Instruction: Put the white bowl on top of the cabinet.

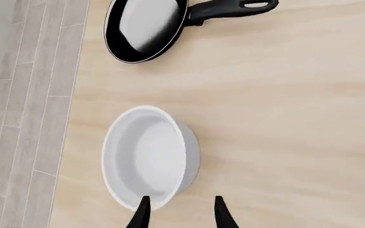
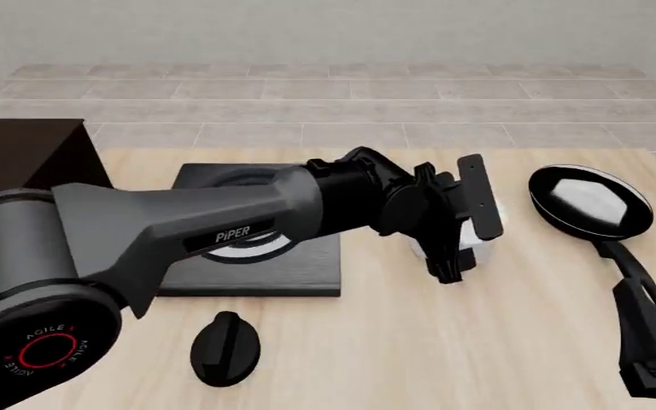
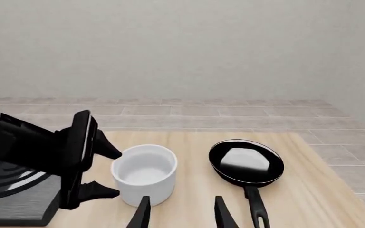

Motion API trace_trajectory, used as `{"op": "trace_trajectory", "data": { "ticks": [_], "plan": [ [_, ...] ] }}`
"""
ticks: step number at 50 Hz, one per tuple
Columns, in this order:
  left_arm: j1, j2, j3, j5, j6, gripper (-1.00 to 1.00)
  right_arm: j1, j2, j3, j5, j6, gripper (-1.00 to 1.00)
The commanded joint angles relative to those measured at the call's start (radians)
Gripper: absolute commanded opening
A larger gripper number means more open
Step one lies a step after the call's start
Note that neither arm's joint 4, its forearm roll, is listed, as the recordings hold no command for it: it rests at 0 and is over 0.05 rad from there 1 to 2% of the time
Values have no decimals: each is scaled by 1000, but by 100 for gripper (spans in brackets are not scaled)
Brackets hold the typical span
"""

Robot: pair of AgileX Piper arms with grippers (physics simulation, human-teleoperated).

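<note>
The white bowl (image 1: 150,156) stands upright on the wooden table, with the black frying pan (image 1: 146,28) beyond it. My left gripper (image 1: 181,213) is open right at the bowl, and one fingertip overlaps its near wall. From the front, the left gripper (image 2: 478,226) hides most of the bowl (image 2: 473,249). In the right wrist view the bowl (image 3: 146,173) sits between the left gripper (image 3: 103,168) and the pan (image 3: 246,161). My right gripper (image 3: 181,211) is open and empty, short of the bowl. The dark cabinet (image 2: 20,158) is at the far left.
A flat black stove plate (image 2: 248,256) with white rings lies between the cabinet and the bowl. A black knob-like object (image 2: 225,346) sits near the front edge. The pan's handle (image 2: 630,269) points toward the right arm (image 2: 653,350). The table's right edge is just past the pan.
</note>
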Motion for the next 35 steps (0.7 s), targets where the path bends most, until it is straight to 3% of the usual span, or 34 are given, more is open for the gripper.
{"op": "trace_trajectory", "data": {
  "ticks": [1, 4, 6, 10, 14, 17, 19, 25, 28, 35],
  "plan": [
    [28, 46, -55, -3, 43, 100, 0, 0, 0, -1, -1, 100],
    [20, 71, -83, 28, 9, 100, 0, 1, 0, -1, 0, 100],
    [21, 79, -59, 16, 45, 100, 0, -1, -1, 2, 1, 100],
    [22, 96, -99, 31, 16, 100, 0, -3, -1, 3, -1, 100],
    [41, 114, -105, 22, 51, 100, 0, 0, 0, 1, 0, 100],
    [20, 125, -161, 66, -33, 100, 0, -2, -1, 2, 0, 100],
    [29, 137, -147, 60, 19, 100, 0, -1, -1, 1, 0, 100],
    [23, 176, -173, 90, -4, 100, 0, -1, -1, 2, 0, 100],
    [32, 188, -148, 84, 43, 100, 0, 0, 0, 0, 0, 100],
    [41, 223, -192, 121, 40, 100, 0, 2, 0, -2, 0, 100]
  ]
}}
